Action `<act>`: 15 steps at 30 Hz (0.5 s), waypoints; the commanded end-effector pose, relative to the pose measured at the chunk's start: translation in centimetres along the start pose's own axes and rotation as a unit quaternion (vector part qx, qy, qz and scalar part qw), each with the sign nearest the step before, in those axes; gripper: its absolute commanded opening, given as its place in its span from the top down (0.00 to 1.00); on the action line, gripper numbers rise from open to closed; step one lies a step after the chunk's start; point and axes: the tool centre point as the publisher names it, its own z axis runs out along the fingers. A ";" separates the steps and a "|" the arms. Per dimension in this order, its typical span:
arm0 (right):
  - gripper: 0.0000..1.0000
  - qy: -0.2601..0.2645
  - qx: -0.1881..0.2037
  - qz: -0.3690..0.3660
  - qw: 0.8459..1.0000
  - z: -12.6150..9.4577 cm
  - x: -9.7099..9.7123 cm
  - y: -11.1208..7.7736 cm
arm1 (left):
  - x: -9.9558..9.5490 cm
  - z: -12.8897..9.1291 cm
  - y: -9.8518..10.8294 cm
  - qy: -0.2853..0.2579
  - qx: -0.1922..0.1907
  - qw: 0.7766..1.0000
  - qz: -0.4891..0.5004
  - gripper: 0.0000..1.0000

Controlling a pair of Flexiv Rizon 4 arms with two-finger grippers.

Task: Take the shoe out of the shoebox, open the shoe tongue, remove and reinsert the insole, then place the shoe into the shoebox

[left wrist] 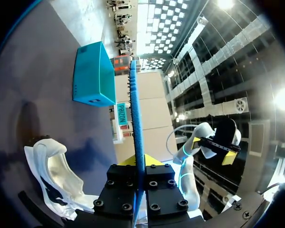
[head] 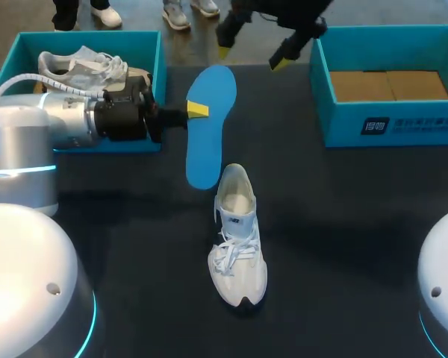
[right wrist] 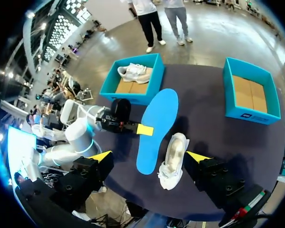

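Dark table carries a white shoe toward the middle of its near edge, toe pointing at that edge and mouth open. Its upper looks soft and light, so it would likely skid unless pinned at the heel collar. Just behind it the left gripper is clamped on one long edge of the blue insole, holding it off the surface with its narrower end near the shoe's heel. Such thin foam is probably light and floppy, best held mid-length; laces and tongue may snag it. Farther back, a teal shoebox holding a second shoe sits at the far left corner, and another shoebox showing its cardboard floor sits at the far right corner. Between them the right gripper hangs high, fingers spread, holding nothing.
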 end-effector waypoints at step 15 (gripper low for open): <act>0.00 -0.161 -0.001 -0.007 0.987 2.5 4.0 0.1 | 0.0 0.0 0.0 -0.001 0.000 1.000 0.000 1.00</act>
